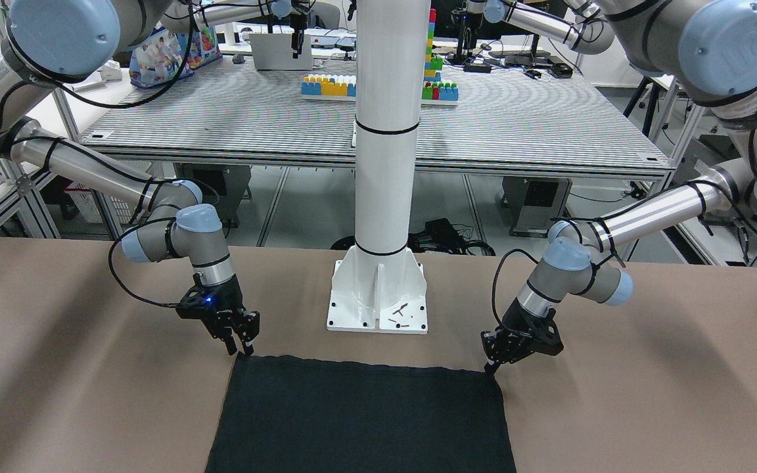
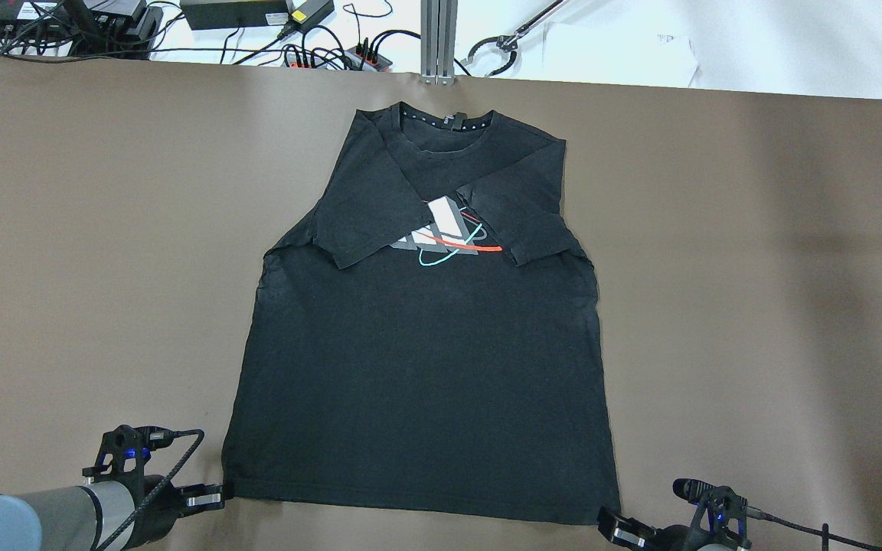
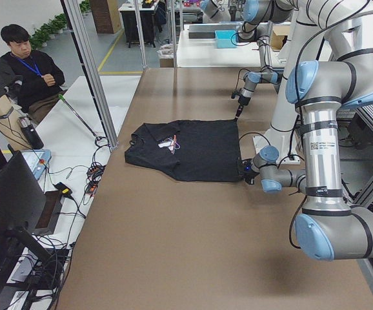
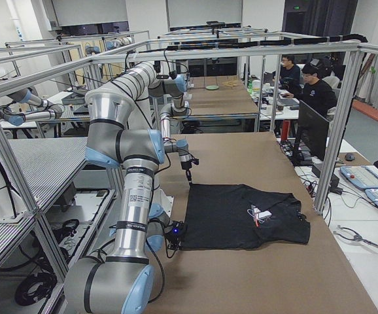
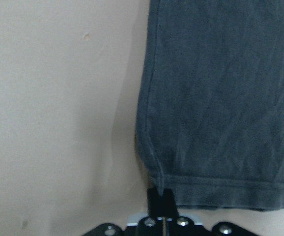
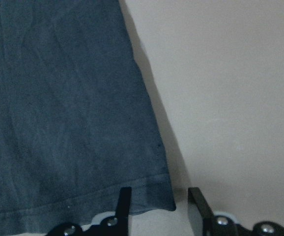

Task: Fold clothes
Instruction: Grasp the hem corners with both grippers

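Overhead exterior shows the black printed cotton T-shirt flat on the brown desk, sleeves folded in — the left gripper pinches one hem corner between its fingers, the right gripper has its fingers spread astride the other — seemingly to lift the hem together.

One black T-shirt, two pincers (left pincer, right pincer), one white pillar, one brown table

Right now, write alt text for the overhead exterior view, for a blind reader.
A black T-shirt lies flat on the brown table, sleeves folded in over its printed chest, collar farthest from the robot. The left gripper and right gripper sit at its two near hem corners.
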You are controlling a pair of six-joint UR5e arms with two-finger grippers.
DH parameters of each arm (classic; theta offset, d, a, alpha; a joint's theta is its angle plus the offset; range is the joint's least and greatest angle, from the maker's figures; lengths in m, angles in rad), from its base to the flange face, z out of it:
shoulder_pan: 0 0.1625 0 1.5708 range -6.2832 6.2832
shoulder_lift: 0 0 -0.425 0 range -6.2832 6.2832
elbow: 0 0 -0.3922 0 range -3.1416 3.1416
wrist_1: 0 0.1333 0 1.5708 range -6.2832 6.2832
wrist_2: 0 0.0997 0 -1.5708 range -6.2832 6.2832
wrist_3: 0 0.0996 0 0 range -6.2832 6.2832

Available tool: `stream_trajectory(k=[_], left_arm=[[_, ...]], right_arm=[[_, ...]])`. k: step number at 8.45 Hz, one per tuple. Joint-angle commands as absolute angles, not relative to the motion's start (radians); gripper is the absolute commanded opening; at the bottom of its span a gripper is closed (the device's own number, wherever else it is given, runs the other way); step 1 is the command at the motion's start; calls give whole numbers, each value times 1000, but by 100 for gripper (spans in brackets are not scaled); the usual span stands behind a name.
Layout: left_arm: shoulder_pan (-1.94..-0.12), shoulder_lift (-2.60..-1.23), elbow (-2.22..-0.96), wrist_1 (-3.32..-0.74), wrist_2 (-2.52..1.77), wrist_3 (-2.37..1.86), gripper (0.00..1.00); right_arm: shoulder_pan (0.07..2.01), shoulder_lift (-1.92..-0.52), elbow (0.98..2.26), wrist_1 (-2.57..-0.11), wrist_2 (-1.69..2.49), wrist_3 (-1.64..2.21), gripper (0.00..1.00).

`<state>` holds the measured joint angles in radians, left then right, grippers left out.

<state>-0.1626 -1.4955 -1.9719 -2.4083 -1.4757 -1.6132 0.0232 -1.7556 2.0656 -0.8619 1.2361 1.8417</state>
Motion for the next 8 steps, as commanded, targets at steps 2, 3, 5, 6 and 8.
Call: stream_trajectory(k=[2,3,5,6,8], left_arm=[[-163,-1496,-1976,-2410,-1476,-1612,0],[-163,-1496,-1976,-2410,-1476,-1611,0],[-163,-1496,-1976,-2408,-1476,-1611,0],[-163,-1496,-1976,-2410,-1476,-1611,0],[-163,-1496,-1976,-2410,-1476,-1611,0]], right_arm=[[23,-1752,2057,-865,1236,1839,44],[23,-1749,2056,-865,1236,1839,42],[23,-1732,2040,-865,1236,1839,42],[25,-1733,2040,-865,1236,1838,38],[26,-1735,2042,-865,1236,1836,35]])
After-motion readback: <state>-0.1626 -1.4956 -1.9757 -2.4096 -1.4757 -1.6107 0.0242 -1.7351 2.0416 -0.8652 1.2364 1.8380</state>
